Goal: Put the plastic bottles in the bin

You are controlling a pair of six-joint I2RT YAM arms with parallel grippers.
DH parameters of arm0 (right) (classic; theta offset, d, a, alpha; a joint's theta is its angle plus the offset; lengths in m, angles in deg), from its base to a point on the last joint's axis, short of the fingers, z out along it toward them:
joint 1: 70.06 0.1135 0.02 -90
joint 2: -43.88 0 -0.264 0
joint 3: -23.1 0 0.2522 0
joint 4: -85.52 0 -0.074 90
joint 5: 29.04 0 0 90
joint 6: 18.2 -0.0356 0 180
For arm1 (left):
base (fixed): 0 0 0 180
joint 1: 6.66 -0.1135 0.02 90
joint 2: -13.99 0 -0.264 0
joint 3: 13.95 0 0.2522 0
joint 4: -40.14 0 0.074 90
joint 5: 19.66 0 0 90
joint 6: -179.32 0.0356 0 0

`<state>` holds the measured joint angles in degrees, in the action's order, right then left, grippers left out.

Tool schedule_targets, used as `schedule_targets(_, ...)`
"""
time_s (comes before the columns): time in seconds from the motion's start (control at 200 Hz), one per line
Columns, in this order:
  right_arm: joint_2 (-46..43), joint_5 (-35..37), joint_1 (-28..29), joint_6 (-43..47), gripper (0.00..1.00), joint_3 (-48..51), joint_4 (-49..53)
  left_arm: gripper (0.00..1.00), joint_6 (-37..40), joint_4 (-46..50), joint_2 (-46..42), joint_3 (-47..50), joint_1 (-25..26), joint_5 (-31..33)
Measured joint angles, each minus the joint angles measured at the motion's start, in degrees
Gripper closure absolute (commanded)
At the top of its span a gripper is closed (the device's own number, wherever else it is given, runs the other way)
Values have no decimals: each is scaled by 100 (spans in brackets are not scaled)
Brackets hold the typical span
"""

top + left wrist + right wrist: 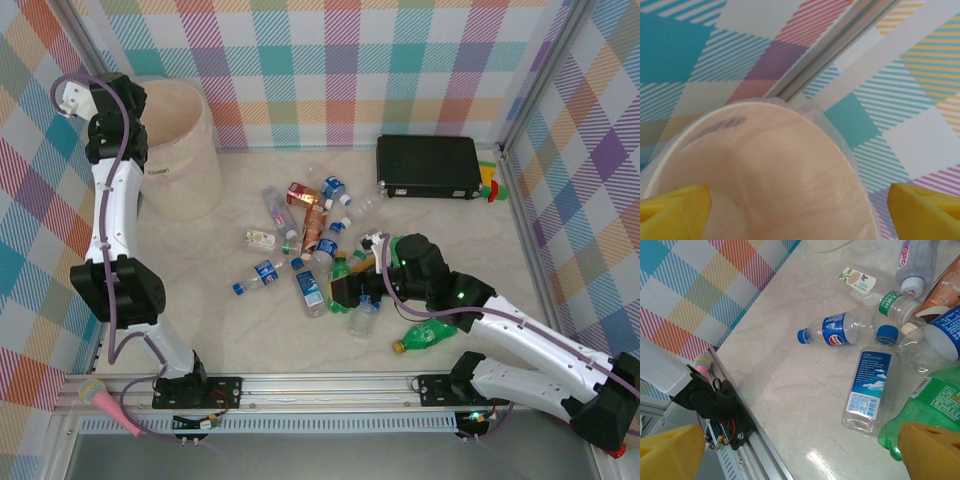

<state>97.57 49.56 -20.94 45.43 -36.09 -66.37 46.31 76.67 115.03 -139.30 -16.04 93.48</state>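
We see the left claw (800,215) spread and empty over the bin (195,165), upper left; the right claw (805,455), spread too, hovers above many bottles (266,272) not yet binned, mid-frame.

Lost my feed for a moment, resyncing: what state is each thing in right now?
Bin: upright, lined.
Bottles: lying scattered on the table.
Black case: closed, lying flat.
Left gripper: open, empty, over the bin.
Right gripper: open, empty, above the bottles.
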Motion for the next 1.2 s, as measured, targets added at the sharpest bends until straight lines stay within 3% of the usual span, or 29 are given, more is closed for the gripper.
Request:
schedule_targets(0.08,0,111,0,-26,1,-35,46,8,-7,68,-308,323,116,-133)
schedule_targets(0.19,48,319,2,-70,1,-186,236,0,-15,125,-844,817,437,-348)
schedule_targets(0.68,1351,1838,2,-496,1,-1403,2006,0,166,739,-3195,3001,2308,-767)
schedule_targets(1.01,1843,1580,208,-444,3,-1425,2122,0,122,1141,-4653,4771,3849,-505)
schedule_targets(1.2,2481,1650,573,-431,9,-1425,2127,0,-153,1266,-5106,5869,4306,-400)
